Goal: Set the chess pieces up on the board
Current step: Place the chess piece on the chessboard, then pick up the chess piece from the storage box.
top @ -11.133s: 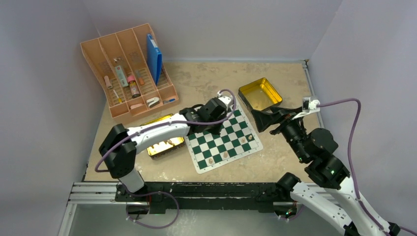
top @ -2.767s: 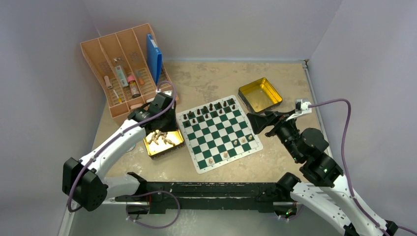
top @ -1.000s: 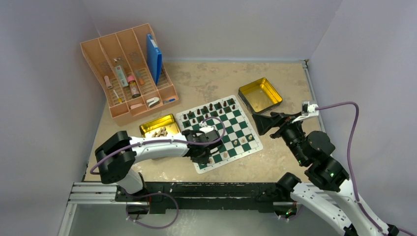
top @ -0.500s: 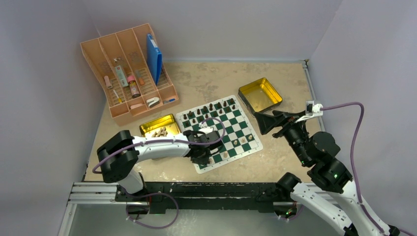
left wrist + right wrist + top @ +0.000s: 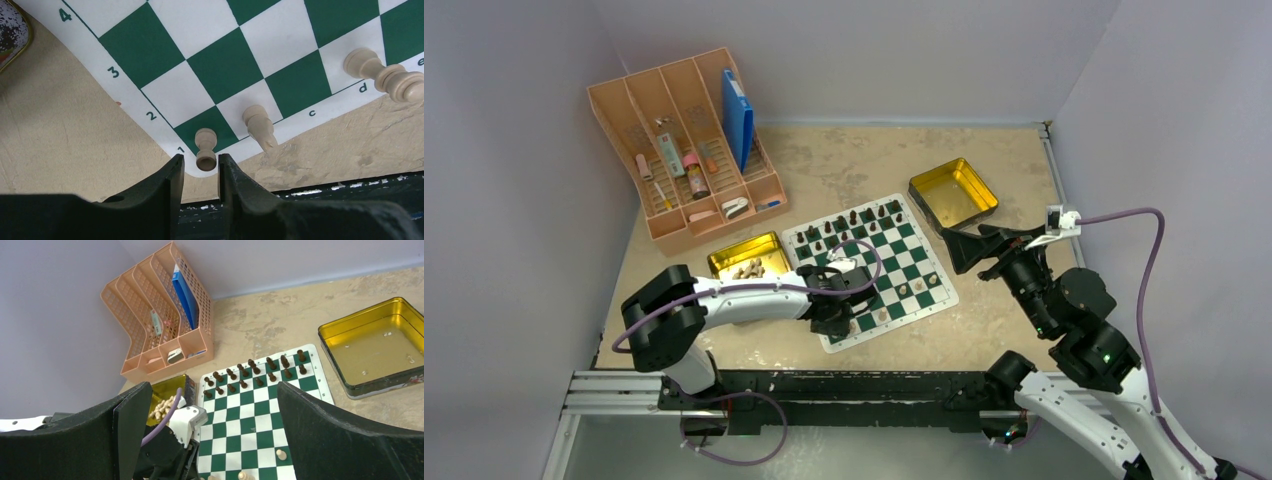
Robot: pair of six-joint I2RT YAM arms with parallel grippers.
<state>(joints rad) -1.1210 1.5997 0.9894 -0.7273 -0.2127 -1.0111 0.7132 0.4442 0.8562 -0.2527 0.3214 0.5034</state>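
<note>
Left gripper point(image 5: 200, 159), fingers slightly parted, straddles a tan chess piece point(image 5: 205, 147) standing on the board's point(image 5: 210, 65) 7 o'clock corner (square a1). Best to rise straight up, without nudging it. Right gripper point(image 5: 212, 386) gapes wide.

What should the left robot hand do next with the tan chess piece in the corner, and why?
Probably lift the left gripper straight up. The light tan wooden chess piece stands upright on the corner square of the green and white chess mat, and both fingers seem clear of it, so it looks placed.
</note>
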